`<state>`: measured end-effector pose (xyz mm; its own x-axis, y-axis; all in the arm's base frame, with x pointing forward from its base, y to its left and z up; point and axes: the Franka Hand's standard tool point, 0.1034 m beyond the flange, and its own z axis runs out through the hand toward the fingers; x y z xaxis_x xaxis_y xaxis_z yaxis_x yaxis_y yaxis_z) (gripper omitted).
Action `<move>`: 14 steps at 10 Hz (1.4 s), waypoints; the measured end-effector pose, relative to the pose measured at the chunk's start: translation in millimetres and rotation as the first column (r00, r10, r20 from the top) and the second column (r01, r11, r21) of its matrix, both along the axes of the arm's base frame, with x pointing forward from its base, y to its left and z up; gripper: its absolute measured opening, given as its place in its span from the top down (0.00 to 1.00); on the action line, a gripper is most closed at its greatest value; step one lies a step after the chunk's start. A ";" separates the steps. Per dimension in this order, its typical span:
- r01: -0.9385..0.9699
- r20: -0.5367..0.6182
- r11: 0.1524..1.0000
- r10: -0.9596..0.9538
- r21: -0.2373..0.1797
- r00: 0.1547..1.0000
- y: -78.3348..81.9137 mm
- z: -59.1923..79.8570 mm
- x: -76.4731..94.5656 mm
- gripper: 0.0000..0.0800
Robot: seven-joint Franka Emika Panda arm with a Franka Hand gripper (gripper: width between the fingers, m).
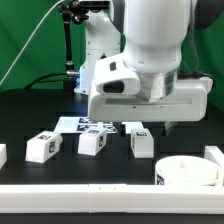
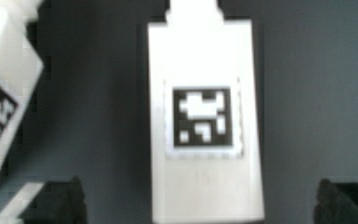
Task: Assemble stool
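Three white block stool legs with black-and-white tags lie in a row on the black table: one at the exterior view's left (image 1: 40,147), one in the middle (image 1: 93,142), one on the right (image 1: 141,142). The round white seat (image 1: 190,172) lies at the front right. My gripper (image 1: 146,128) hangs low over the right leg. In the wrist view that leg (image 2: 204,110) lies lengthwise between my open fingers (image 2: 51,200), tag up, with gaps on both sides. My gripper (image 2: 202,205) holds nothing. A neighbouring leg (image 2: 2,100) shows at the edge.
The marker board (image 1: 85,125) lies flat behind the legs. Long white border rails run along the front (image 1: 100,200) and the sides (image 1: 215,155). A black stand (image 1: 68,50) rises at the back in front of a green backdrop.
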<state>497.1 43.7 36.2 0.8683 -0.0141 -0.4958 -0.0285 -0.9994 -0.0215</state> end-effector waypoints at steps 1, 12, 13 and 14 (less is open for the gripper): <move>-0.004 -0.059 1.000 0.004 0.003 0.998 0.3 -2.8 0.9 0.19; -0.028 -0.474 0.999 0.036 0.023 0.880 5.6 -28.6 -9.4 0.19; -0.028 -0.466 0.999 0.035 0.023 0.884 5.9 -30.7 -8.3 0.19; -0.028 -0.461 0.999 0.035 0.023 0.887 6.2 -31.9 -7.7 0.19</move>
<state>489.4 49.9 4.2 0.5416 0.0201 -0.8404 -0.0070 -0.9996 -0.0285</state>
